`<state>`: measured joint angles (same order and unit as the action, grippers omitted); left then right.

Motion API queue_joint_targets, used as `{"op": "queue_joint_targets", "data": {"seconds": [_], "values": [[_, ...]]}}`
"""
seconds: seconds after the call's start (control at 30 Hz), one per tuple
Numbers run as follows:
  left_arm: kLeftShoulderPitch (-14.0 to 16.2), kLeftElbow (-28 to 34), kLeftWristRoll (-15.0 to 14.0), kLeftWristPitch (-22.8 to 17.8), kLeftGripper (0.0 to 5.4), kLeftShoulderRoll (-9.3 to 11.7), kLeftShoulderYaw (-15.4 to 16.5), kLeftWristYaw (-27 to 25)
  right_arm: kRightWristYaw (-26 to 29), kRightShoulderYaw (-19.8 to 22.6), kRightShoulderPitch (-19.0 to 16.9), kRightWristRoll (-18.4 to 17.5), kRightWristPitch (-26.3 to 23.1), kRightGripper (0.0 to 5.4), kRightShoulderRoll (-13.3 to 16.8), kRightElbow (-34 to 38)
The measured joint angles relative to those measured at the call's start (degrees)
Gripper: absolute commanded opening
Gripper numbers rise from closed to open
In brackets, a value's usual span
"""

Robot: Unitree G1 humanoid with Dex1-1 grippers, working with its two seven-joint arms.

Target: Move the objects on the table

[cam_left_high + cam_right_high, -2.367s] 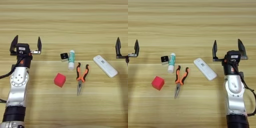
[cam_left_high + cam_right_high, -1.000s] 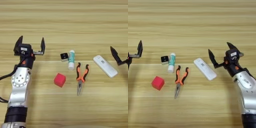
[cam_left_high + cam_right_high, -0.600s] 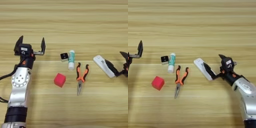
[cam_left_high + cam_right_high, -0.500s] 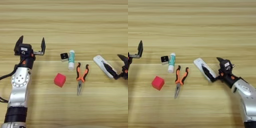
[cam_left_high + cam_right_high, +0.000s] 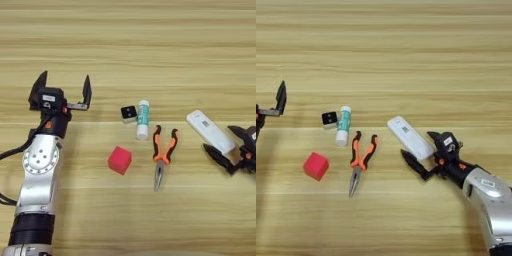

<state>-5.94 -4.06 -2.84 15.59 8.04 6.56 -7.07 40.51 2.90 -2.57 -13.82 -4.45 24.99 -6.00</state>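
Nothing looks moved yet: cube [image 5: 120,160], glue stick [image 5: 143,118] and pliers [image 5: 163,155] lie mid-frame. Right gripper [image 5: 423,152], fingers wide, straddles the white bar's [image 5: 409,131] lower end at right, not yet closed. Left gripper [image 5: 62,90] hangs open, upper left.

wooden table [image 5: 150,45] – bar [image 5: 409,136], pliers [image 5: 162,152], cube [image 5: 120,160]

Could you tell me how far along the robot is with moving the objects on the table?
Early on. Nothing looks moved yet: the red cube, glue stick, pliers and small black-and-white cube lie untouched. In hand: the right gripper, fingers open, straddles the near end of the white bar without closing. The left gripper hangs open, idle. All moves remain.
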Motion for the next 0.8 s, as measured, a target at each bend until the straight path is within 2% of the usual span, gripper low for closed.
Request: {"op": "queue_joint_targets", "data": {"seconds": [0.27, 0.5, 0.8], "values": [[0.00, 0.05, -0.11, -0.01, 5.38, 0.01, 0.01, -0.84, 0.85, -0.29, 1.30, 0.84, 0.59, 5.40, -0.01, -3.69], [0.00, 0.06, -0.19, -0.01, 5.38, 0.04, 0.07, -1.00, 1.26, -0.17, 2.53, 0.13, 0.98, 5.40, -0.18, -5.57], [0.00, 0.06, -0.30, 0.00, 5.40, 0.01, 0.06, -1.02, 1.56, -0.04, 3.52, -0.34, -0.02, 4.42, -0.16, -6.56]]}}
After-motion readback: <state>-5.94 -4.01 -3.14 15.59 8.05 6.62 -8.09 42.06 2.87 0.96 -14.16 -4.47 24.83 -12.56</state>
